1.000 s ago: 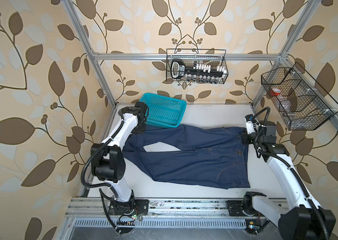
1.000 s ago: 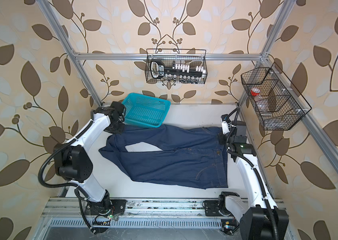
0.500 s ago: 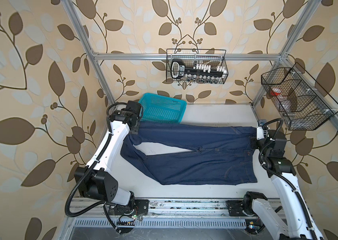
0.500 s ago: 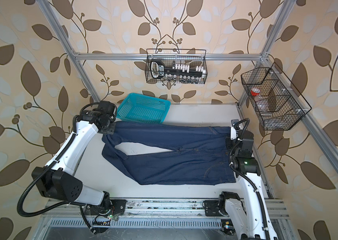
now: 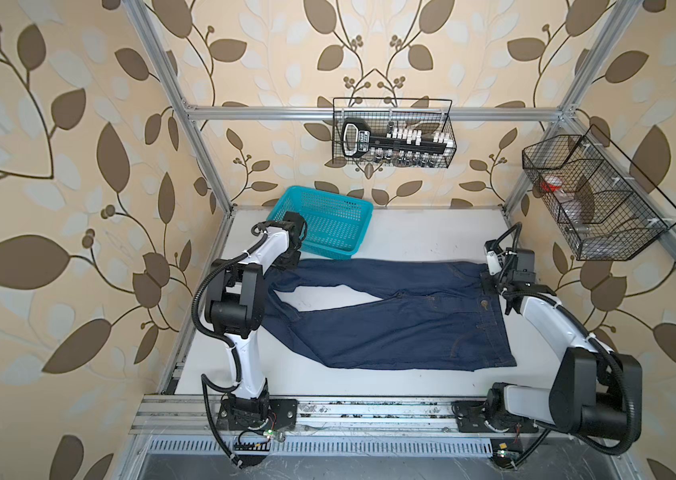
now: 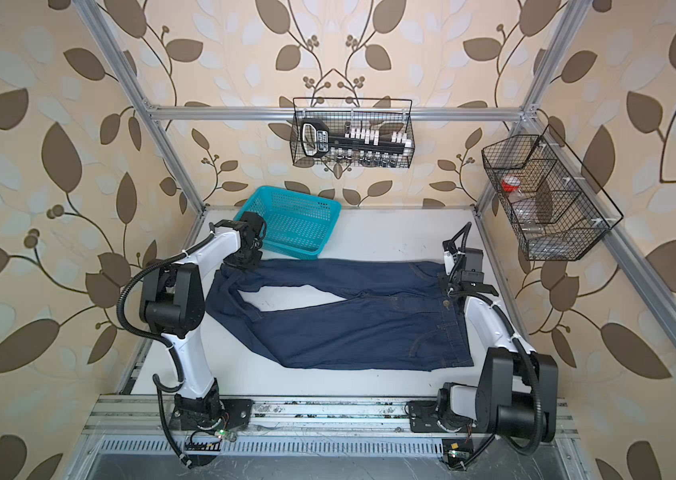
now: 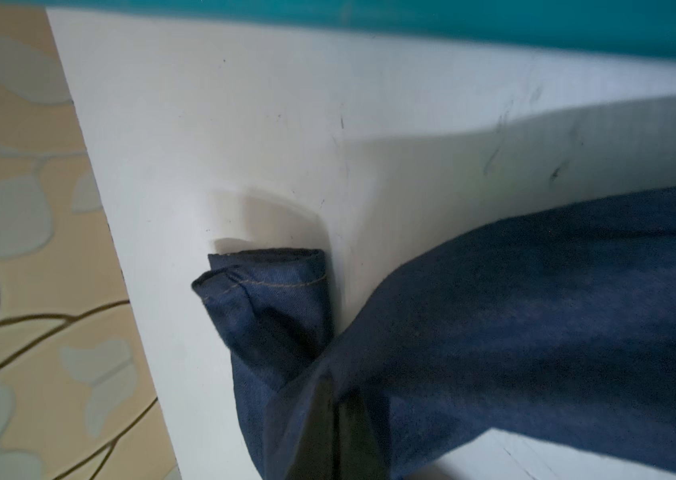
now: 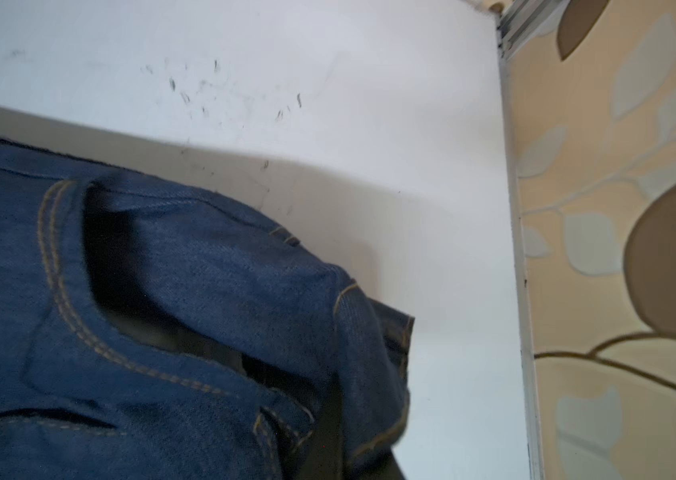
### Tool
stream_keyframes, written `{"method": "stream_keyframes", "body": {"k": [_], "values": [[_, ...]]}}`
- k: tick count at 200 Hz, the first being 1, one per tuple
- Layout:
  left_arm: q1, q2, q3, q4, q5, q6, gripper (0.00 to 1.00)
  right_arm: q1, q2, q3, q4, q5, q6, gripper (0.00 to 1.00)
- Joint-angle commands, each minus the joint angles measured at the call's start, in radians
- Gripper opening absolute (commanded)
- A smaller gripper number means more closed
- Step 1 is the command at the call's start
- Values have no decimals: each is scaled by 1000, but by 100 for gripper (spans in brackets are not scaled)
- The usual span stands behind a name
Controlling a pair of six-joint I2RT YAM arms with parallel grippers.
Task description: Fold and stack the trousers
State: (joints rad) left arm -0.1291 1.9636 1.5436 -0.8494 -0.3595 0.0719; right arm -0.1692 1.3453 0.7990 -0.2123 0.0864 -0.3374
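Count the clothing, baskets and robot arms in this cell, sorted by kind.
Trousers: 1
Teal plastic basket: 1
Black wire baskets: 2
Robot arms: 2
Total: 6

trousers: 1 leg end is hidden behind the left arm in both top views.
left pincer: only a dark sliver shows, wrapped in hem and cut by the edge.
right pincer: mostly buried under the waistband, cut by the edge.
teal basket: a blurred strip in the left wrist view.
wire basket: contents too small to identify.
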Motion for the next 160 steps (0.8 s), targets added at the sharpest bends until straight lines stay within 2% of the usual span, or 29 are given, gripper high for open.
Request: {"method": "stream_keyframes", "body": {"k": [1,45,77,111,131,160], "values": [[12,11,53,-14,-27,-2,5,-5,46,55,-45,-34,-38,8],[12,33,72,-5,-48,-33,8,-6,126,107,-38,-53,-26,9],[12,67,107,-27,-103,-50,12,-7,190,141,-10,-40,-16,13],[12,66,128,-54,-90,-57,26,-15,271,209,6,-14,3,25],[12,70,165,-113,-82,-55,39,-16,321,288,-78,30,11,42],[23,31,201,-194,-17,-83,55,-16,272,346,-126,30,42,53]]}}
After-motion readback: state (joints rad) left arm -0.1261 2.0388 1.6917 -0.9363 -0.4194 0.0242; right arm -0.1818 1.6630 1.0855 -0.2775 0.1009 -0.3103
